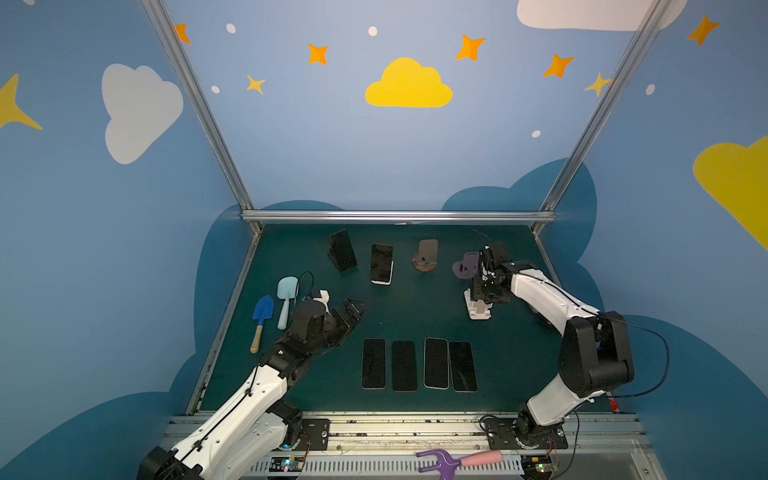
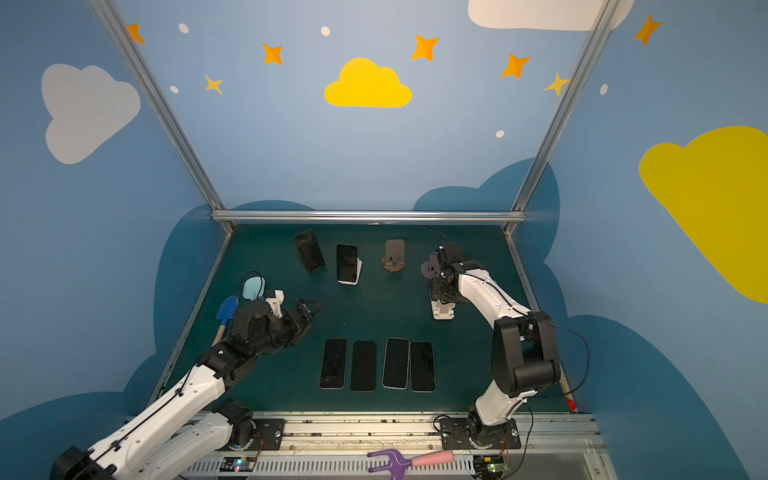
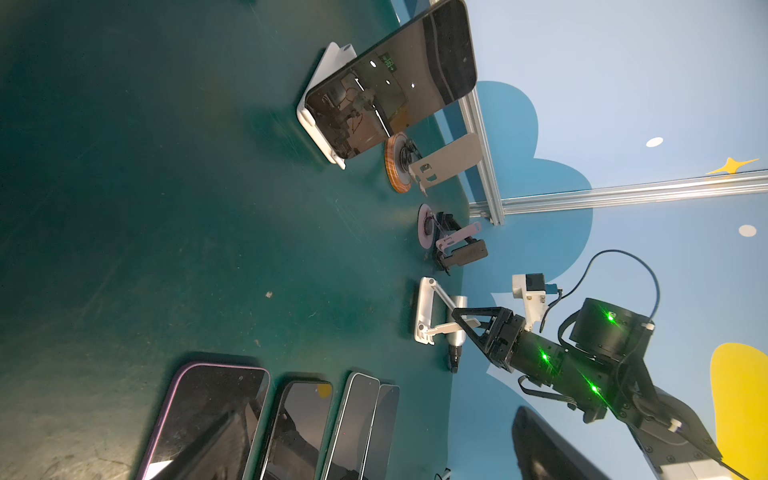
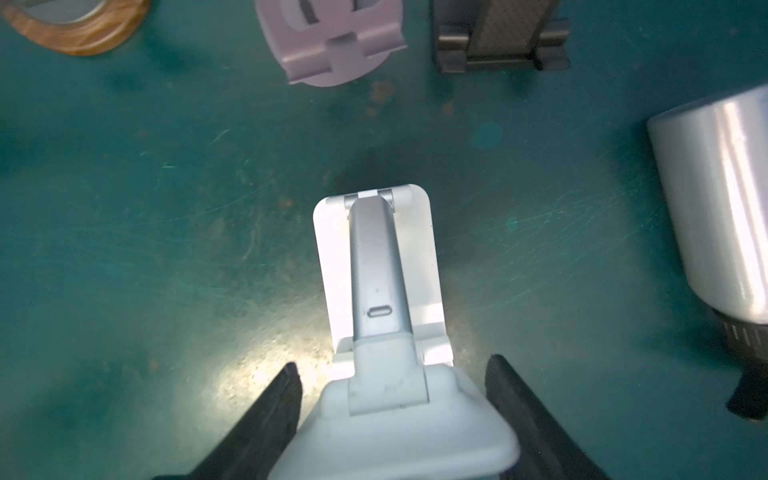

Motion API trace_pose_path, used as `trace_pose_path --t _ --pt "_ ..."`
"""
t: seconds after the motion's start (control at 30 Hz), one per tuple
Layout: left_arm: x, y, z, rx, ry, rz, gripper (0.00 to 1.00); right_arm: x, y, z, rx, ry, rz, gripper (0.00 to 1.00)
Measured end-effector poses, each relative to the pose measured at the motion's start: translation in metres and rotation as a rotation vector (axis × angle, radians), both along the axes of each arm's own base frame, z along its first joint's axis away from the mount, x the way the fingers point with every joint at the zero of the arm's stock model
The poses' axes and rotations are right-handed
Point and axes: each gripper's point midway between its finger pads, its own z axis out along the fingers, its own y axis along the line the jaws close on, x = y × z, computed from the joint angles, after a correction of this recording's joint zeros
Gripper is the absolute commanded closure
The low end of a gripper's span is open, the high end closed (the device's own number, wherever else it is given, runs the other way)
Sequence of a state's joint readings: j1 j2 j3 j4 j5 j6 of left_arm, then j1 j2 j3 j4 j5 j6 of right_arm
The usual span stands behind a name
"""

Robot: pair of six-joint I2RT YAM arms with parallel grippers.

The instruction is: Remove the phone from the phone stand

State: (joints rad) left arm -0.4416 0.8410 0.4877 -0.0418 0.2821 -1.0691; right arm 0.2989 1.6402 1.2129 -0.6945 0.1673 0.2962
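Our right gripper [image 4: 392, 363] hangs over the bare white stand [image 4: 330, 257] at the right of the green table [image 1: 415, 307]. Its jaws are narrow on either side of the stand's cradle head, and we cannot tell whether the pads press it. Two phones are upright at the far side, left of centre. One dark phone [image 1: 381, 262] leans on a white wedge stand [image 1: 390, 279]. Just to its left, a second dark phone [image 1: 341, 248] leans on a black stand [image 1: 347, 268]. To the right of these we see a wood-based stand [image 1: 426, 257], then a lilac stand [image 1: 462, 268] near the right gripper. The right wrist view adds a black carbon-textured stand [image 4: 498, 41] beyond the bare white stand, and a silver cylinder [image 4: 715, 199] lying near it. Nearer to us, a row of four phones [image 1: 436, 363] lies flat, screens up, side by side. Our left gripper [image 1: 355, 316] hovers to the left of that row with its jaws spread wide and nothing between them. At the left edge lie a blue trowel [image 1: 262, 309] and a pale blue trowel [image 1: 286, 286]. A purple garden fork [image 1: 440, 459] with a pink handle rests on the near rail.
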Motion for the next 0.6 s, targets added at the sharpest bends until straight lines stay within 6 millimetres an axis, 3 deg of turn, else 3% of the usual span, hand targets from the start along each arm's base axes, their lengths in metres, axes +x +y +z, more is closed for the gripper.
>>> trace_pose_path --t 0.17,0.33,0.43,0.6 --pt "0.000 0.001 0.001 0.001 -0.002 0.003 0.00 0.007 0.034 0.023 0.037 -0.038 0.053 0.42" --pt "-0.003 0.004 0.004 0.004 -0.012 0.010 0.00 0.032 0.077 0.037 0.065 -0.072 0.088 0.42" --pt "-0.003 0.006 0.007 0.004 -0.023 0.020 0.00 0.049 0.098 0.025 0.064 -0.054 0.085 0.42" --pt "-0.002 0.007 0.007 0.007 -0.027 0.028 0.00 0.069 0.110 -0.004 0.020 0.003 0.040 0.41"
